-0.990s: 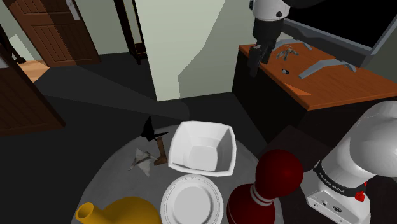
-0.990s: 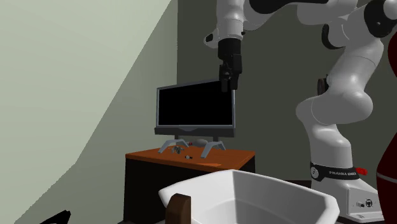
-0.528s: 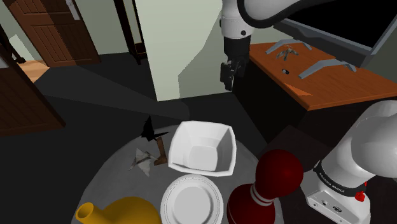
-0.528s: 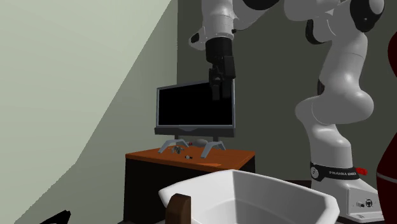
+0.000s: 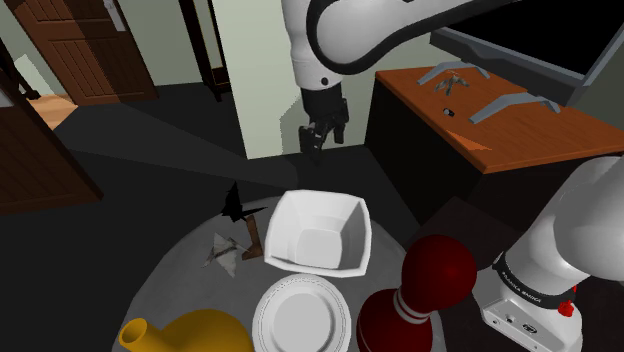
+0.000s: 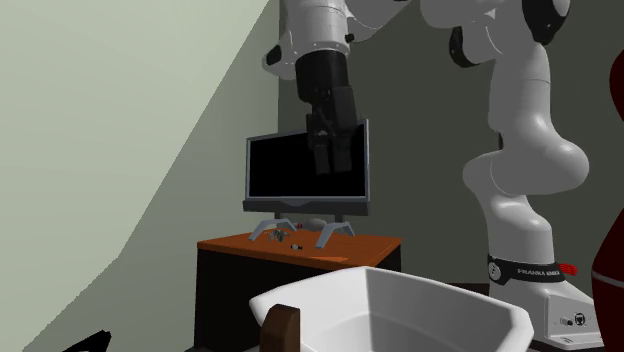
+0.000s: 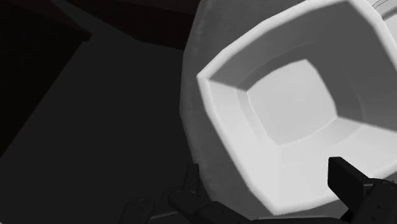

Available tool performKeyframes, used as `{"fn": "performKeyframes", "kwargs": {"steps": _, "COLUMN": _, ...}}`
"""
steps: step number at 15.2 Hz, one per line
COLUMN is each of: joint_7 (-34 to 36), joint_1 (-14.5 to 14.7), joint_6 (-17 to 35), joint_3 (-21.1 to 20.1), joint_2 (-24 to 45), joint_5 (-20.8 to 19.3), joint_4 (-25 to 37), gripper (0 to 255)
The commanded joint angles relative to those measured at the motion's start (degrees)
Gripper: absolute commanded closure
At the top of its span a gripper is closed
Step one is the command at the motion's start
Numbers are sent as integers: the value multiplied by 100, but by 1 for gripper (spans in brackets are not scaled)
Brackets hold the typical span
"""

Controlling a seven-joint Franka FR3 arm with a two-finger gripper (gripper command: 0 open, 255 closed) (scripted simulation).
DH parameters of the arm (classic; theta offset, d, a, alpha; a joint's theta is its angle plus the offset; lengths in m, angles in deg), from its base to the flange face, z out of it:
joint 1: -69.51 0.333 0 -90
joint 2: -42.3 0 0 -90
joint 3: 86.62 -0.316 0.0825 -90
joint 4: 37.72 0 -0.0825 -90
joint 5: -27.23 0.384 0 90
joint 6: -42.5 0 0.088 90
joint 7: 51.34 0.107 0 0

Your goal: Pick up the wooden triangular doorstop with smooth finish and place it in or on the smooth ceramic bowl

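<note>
Shoulder view: the white arm reaches over the round grey table [image 5: 172,285] and carries the black claw [image 5: 317,137] above the white, square-sided bowl [image 5: 318,236], on the bowl's far side and well apart from it. The doorstop [image 5: 254,241], a small brown wedge, stands on the table just beside the bowl's outer wall, on the shoulder view's left. A white plate [image 5: 300,316] lies near the bowl on its near side. A yellow jug [image 5: 196,334] sits beyond the plate from the bowl, toward the left. A dark red turned piece [image 5: 420,295] stands to the bowl's right.

Second exterior view: the claw [image 6: 330,152] hangs high above the bowl [image 6: 400,305], pointing down and slightly tilted. The doorstop [image 6: 283,327] shows as a brown corner against the bowl's left rim. Behind the bowl, an orange-topped cabinet [image 6: 300,246] bears a black monitor [image 6: 300,170].

Wrist view: the claw [image 7: 270,191] looks down into the bowl [image 7: 292,108]. Its two fingers [image 7: 348,182] stand wide apart and clasp nothing.
</note>
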Motion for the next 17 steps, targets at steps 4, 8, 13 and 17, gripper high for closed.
{"fn": "performKeyframes", "kwargs": {"steps": 4, "joint_7": 467, "joint_1": 231, "joint_6": 39, "joint_3": -301, "joint_2": 1095, "joint_5": -173, "joint_4": 805, "gripper": 0}}
{"fn": "performKeyframes", "kwargs": {"steps": 8, "joint_7": 801, "joint_1": 492, "joint_6": -23, "joint_3": -451, "joint_2": 1974, "joint_5": -367, "joint_4": 1542, "gripper": 0}}
{"fn": "performKeyframes", "kwargs": {"steps": 13, "joint_7": 1145, "joint_1": 932, "joint_6": -227, "joint_3": -536, "joint_2": 3110, "joint_5": -623, "joint_4": 2645, "gripper": 0}}
{"fn": "performKeyframes", "kwargs": {"steps": 17, "joint_7": 1302, "joint_1": 1267, "joint_6": -438, "joint_3": -539, "joint_2": 3846, "joint_5": -766, "joint_4": 3468, "gripper": 0}}
